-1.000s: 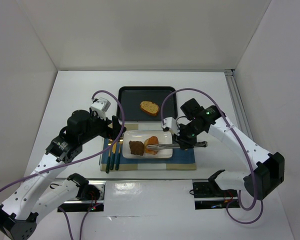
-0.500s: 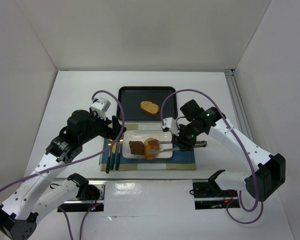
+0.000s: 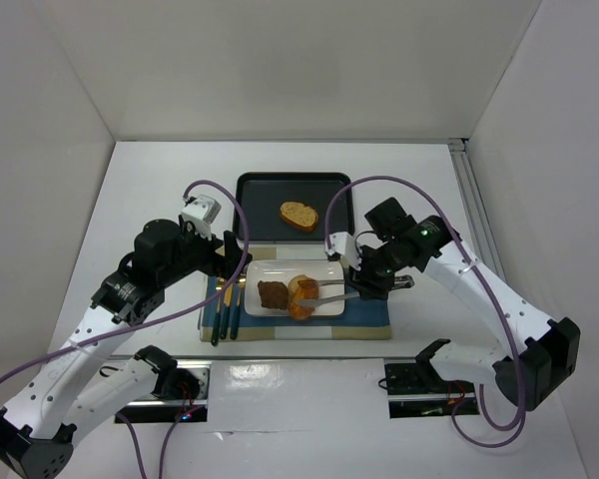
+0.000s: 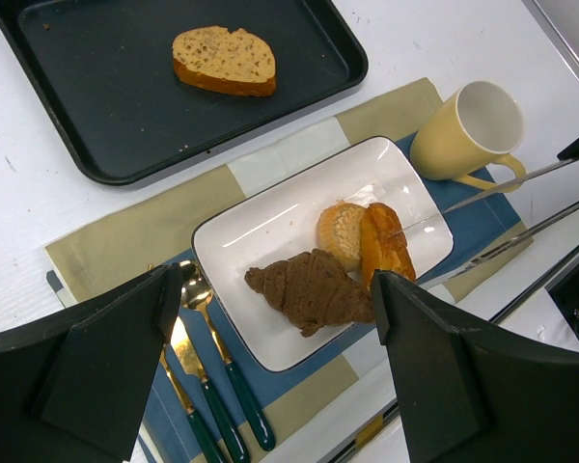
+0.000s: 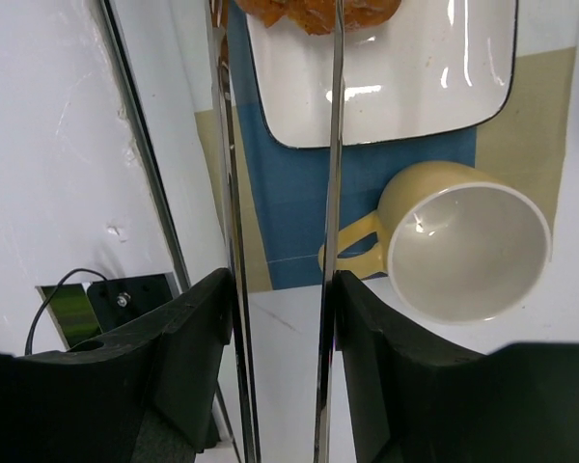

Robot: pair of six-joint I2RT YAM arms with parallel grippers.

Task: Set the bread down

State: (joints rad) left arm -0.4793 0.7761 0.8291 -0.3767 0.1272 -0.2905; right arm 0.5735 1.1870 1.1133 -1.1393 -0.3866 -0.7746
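Note:
A slice of bread lies in the black tray. On the white plate rest a brown croissant and orange bread. My right gripper is shut on metal tongs. The tongs' two arms stand spread, their tips at the orange bread. My left gripper hovers open above the plate, holding nothing.
A yellow mug stands right of the plate on the blue and beige placemat. Gold cutlery with green handles lies left of the plate. White walls enclose the table on three sides.
The tongs' arms have spread apart. The orange bread, pinched between them a second ago, now lies on the plate beside the croissant. The left arm has not moved.

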